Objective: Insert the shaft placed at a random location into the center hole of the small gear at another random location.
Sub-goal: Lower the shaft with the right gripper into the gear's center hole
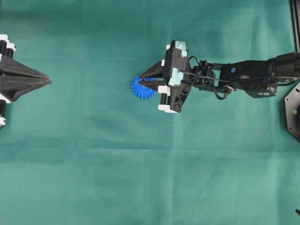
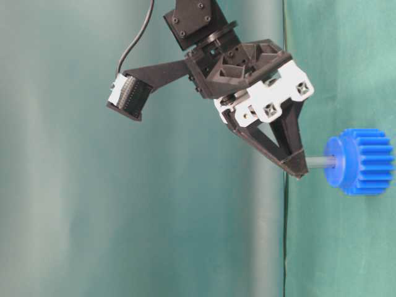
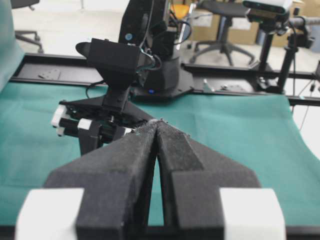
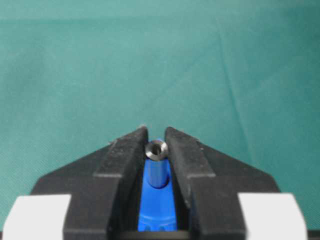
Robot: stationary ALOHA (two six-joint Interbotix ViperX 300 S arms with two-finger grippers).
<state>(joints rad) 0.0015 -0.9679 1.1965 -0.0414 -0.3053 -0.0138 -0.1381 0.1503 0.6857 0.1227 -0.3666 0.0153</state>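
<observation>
Close up at the right wrist camera: right gripper (image 4: 156, 135) clamped on the top end of the shaft (image 4: 156, 149), one black finger on each side. Shiny round end of the pin just showing between the tips.

Right under that: small gear (image 4: 156, 200), bright blue, lying flat on the green cloth (image 4: 150, 60). Raised hub pointing up at the pin. From the side, looks like the low end of the shaft already poked into the center hole, with a short grey bit bare between hub and fingertips. Cannot tell how deep.

Step in hand, at a guess: the push-in itself, nearly done.

Next, most likely: press straight down a little more, keeping the pin upright and not tipping the gear. Then open up gently and lift straight away, so as not to pull the pin back out.

Far off across the cloth: left gripper (image 1: 47, 80), pressed together on nothing, well away from the gear.
</observation>
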